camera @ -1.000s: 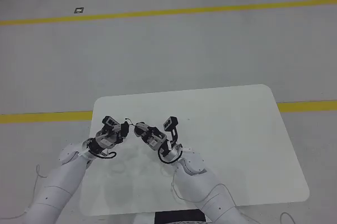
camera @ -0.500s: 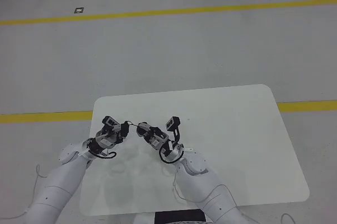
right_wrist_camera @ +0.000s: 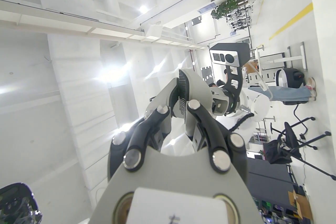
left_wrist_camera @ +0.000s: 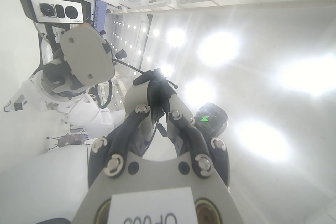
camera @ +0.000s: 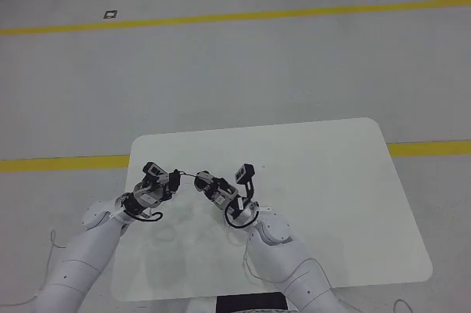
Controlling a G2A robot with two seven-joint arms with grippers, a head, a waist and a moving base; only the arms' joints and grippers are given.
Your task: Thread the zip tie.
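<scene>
Left wrist view: left gripper (left_wrist_camera: 157,86) and right gripper (left_wrist_camera: 111,59) pinch the zip tie (left_wrist_camera: 131,68).

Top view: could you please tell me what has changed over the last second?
The right gripper drew slightly away from the left gripper, and the zip tie between them, bowed before, now runs nearly straight. Both stay shut on it; the left gripper kept its place.

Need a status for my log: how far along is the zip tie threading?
Done: the zip tie is picked up, clear of the table. In hand: it stretches between the left claw and right claw, both shut on it. To do: no closed loop shows, so feeding the tail through the head seems undone.
</scene>
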